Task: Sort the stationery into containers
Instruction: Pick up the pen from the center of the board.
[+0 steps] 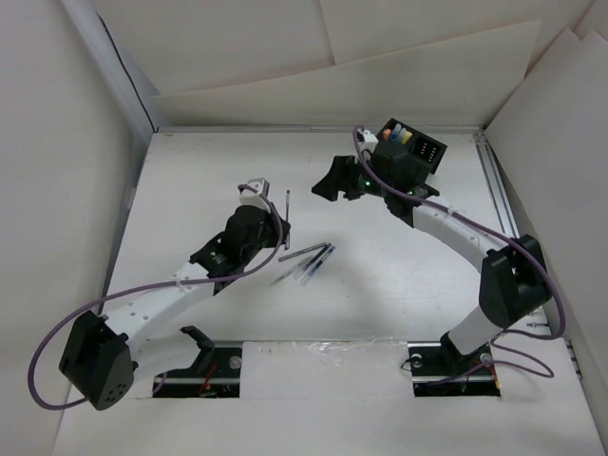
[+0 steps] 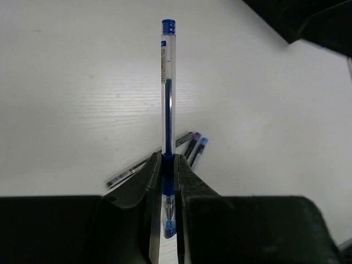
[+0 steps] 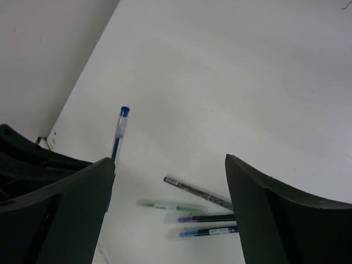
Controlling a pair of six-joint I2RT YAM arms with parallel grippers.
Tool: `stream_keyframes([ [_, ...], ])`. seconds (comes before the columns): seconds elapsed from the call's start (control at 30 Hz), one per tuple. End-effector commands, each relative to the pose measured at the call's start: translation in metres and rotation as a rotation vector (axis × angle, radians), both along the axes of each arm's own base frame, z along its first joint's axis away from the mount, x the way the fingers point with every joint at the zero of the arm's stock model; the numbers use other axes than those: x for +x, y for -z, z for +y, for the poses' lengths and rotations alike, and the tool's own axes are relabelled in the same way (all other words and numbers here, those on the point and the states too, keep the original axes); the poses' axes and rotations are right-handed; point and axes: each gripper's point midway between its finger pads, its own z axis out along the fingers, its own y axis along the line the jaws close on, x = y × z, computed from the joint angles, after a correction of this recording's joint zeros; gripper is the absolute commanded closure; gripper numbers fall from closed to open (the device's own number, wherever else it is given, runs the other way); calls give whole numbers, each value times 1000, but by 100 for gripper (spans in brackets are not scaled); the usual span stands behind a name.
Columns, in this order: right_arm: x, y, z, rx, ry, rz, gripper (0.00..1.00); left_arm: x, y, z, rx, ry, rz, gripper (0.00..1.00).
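**Over the counter: one blue pen pinched, four lying loose**

On my left side, the left jaws are shut tight on a blue pen (image 2: 167,110). They grip it low near the writing tip, so most of the clear barrel sticks out past them, blue end cap furthest out. As far as I can tell it's held clear of the counter (image 1: 399,285).

Just beyond it, near the middle of the counter, four more pens lie close together: a thin dark one (image 3: 198,191), a pale green one (image 3: 165,206), one with a purple tip (image 3: 206,218) and one with a blue tip (image 3: 206,232). The last two lie side by side, almost parallel.

My right jaws are spread wide with nothing between them, hanging above the counter and looking down toward that loose bunch.

The black organiser box (image 1: 432,152) sits at the far right of the counter, right behind my right wrist and well apart from the loose pens. Some yellow and blue bits poke out of it, but they're too small to make out.
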Motion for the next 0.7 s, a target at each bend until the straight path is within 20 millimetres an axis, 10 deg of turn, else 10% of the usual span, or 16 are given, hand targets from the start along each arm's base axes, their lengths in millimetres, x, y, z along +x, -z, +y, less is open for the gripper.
stream_keyframes([
  [0.0, -24, -21, 20, 52, -120, -54, 12, -4, -22, -28, -82, 158, -93, 99],
  [0.23, -28, -4, 32, 40, -134, -20, 13, -14, -39, -44, -165, 260, -168, 98],
  [0.67, -33, 3, 57, 111, -217, 20, 61, -18, -36, -53, -179, 319, -171, 97],
])
